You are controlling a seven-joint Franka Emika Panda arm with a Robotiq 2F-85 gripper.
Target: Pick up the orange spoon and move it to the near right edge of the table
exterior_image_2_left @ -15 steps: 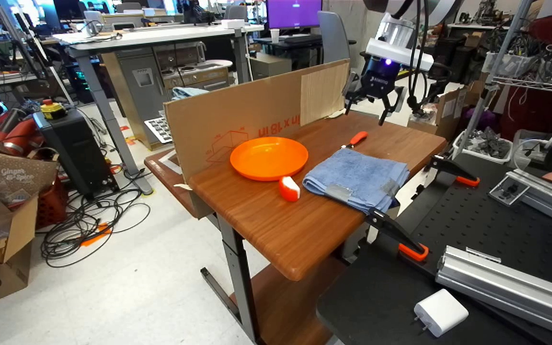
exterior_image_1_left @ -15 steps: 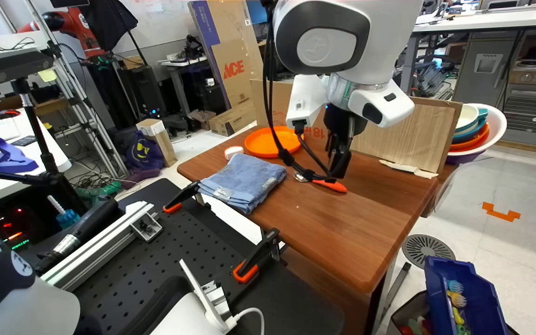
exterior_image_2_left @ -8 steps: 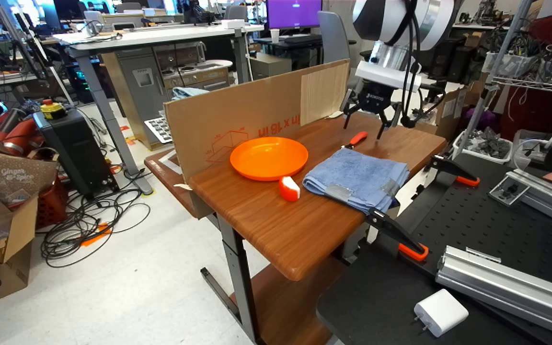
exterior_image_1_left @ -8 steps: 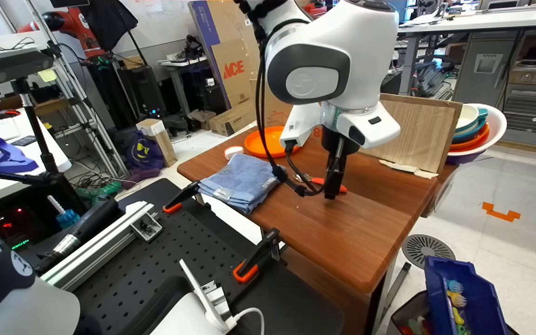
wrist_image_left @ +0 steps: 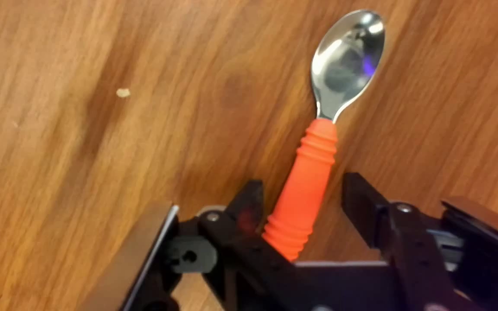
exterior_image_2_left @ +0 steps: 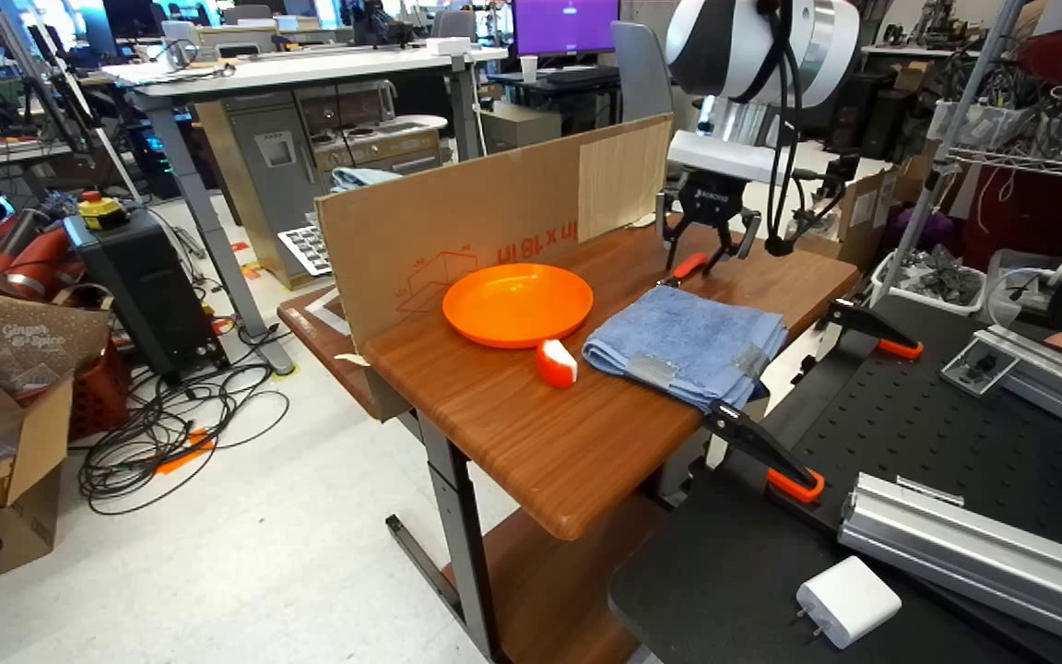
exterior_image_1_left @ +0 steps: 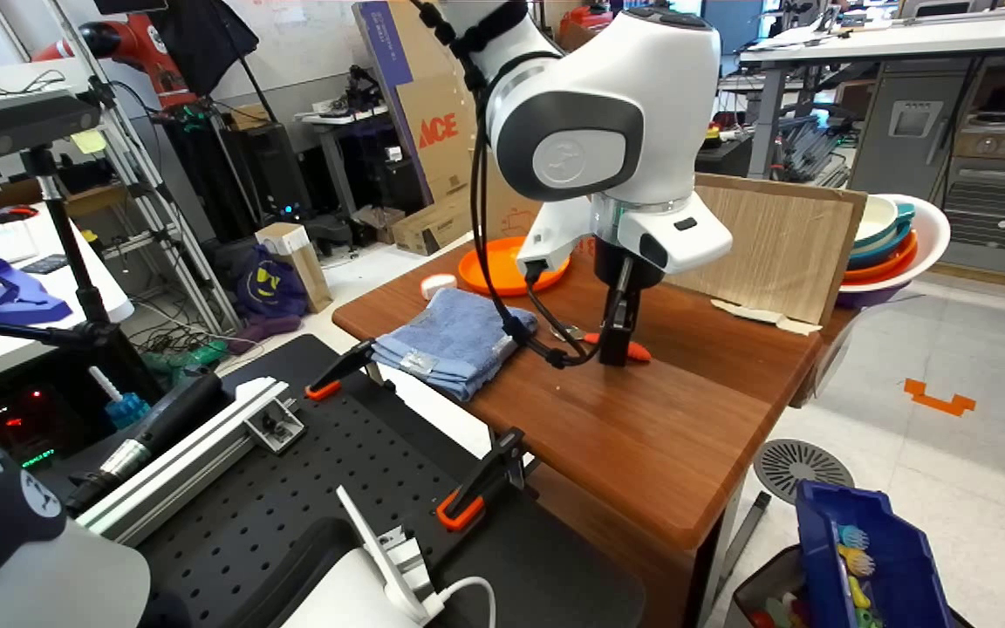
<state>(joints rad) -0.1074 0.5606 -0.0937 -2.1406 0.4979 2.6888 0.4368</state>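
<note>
The orange spoon point(wrist_image_left: 311, 164) lies on the wooden table point(wrist_image_left: 180, 112), its shiny metal bowl pointing to the top of the wrist view. My gripper point(wrist_image_left: 303, 188) straddles the orange handle, one black finger on either side. Bare wood shows between the handle and the right finger, and a narrow strip beside the left fingertip, so the jaws are open around it. The handle's end is partly covered by the left finger. In both exterior views the gripper point(exterior_image_2_left: 690, 267) points down at the spoon, low over the table top point(exterior_image_1_left: 625, 427); the orange handle point(exterior_image_1_left: 639, 351) pokes out beside the fingers.
A folded blue cloth point(exterior_image_2_left: 688, 341) lies close to the spoon's bowl end. Farther along are an orange plate point(exterior_image_2_left: 517, 304) and a small red-and-white object point(exterior_image_2_left: 556, 366). A cardboard wall point(exterior_image_2_left: 494, 203) lines one table side; black clamps point(exterior_image_1_left: 485, 480) and a perforated board point(exterior_image_1_left: 363, 453) border another.
My gripper has come down from above the table and shifted over onto the spoon's handle. Its fingers have drawn closer together. The spoon stays where it was.
</note>
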